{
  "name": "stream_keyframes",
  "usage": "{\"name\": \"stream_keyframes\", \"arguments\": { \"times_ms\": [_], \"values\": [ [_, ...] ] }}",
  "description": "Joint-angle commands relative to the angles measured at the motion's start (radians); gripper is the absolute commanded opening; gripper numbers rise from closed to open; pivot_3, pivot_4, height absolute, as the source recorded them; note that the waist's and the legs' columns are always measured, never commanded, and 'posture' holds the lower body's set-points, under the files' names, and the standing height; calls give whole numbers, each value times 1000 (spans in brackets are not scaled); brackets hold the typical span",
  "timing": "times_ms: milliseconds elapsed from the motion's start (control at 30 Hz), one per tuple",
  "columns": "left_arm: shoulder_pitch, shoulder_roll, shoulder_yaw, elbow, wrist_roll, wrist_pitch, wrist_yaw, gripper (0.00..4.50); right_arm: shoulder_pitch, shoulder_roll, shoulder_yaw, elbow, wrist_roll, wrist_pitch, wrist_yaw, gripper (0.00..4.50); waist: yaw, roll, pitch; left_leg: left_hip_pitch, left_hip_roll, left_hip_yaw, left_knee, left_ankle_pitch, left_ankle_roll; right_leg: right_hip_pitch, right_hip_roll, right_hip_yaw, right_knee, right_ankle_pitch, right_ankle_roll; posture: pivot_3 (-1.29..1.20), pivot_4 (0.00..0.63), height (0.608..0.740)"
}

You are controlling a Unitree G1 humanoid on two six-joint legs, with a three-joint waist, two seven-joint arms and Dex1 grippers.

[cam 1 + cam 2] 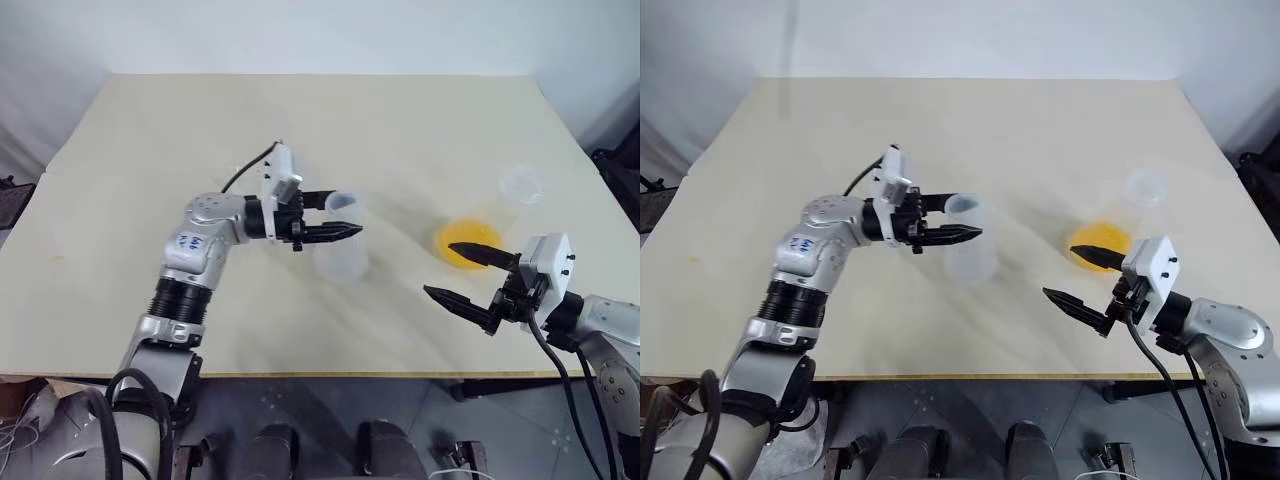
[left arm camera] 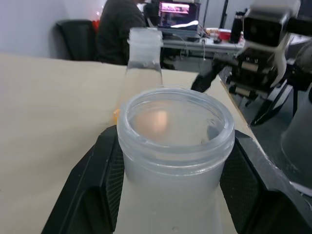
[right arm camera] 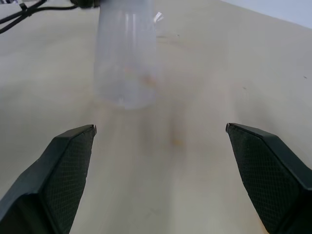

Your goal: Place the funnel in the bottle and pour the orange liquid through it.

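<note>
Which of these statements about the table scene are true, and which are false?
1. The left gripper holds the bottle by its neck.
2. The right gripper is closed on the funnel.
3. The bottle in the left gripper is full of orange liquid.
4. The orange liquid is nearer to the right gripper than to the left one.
1. True. The left gripper is closed around the neck of the bottle.
2. False. The right gripper is wide open and holds nothing.
3. False. That bottle looks empty. The orange liquid is in another clear container.
4. True. It sits just beyond the right gripper, with the bottle apart from it on the left gripper's side.
</note>
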Motion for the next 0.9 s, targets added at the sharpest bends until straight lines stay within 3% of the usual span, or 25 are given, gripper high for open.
{"name": "stream_keyframes", "arguments": {
  "times_ms": [33, 500, 733, 900],
  "values": [
    [-45, -60, -41, 77, 65, -108, 16, 2364, 36, 27, -27, -92, 20, -18, -46, 4500, 9, 0, 0, 0, 0, 0, 0, 0, 0, 0, 0, 0, 0, 0, 0, 0, 150, 740],
    [-101, -128, -52, 243, 140, -251, 15, 2364, 66, 36, -22, -137, 16, -21, -89, 4500, 18, 0, 0, 0, -1, 1, 0, 0, 0, 0, 0, 0, -1, 0, 0, 0, 150, 740],
    [-79, -136, -53, 206, 136, -246, 13, 4460, 56, 31, -14, -139, 19, -14, -91, 4500, 18, 0, 0, 0, -1, 1, 0, 0, 0, 0, 0, 0, -1, 0, 0, 0, 150, 740],
    [-69, -128, -40, 166, 121, -224, 16, 4460, 49, 24, -16, -137, 20, -11, -87, 4500, 18, 0, 0, 0, -1, 1, 0, 0, 0, 0, 0, 0, -1, 0, 0, 0, 150, 740]
  ]
}}
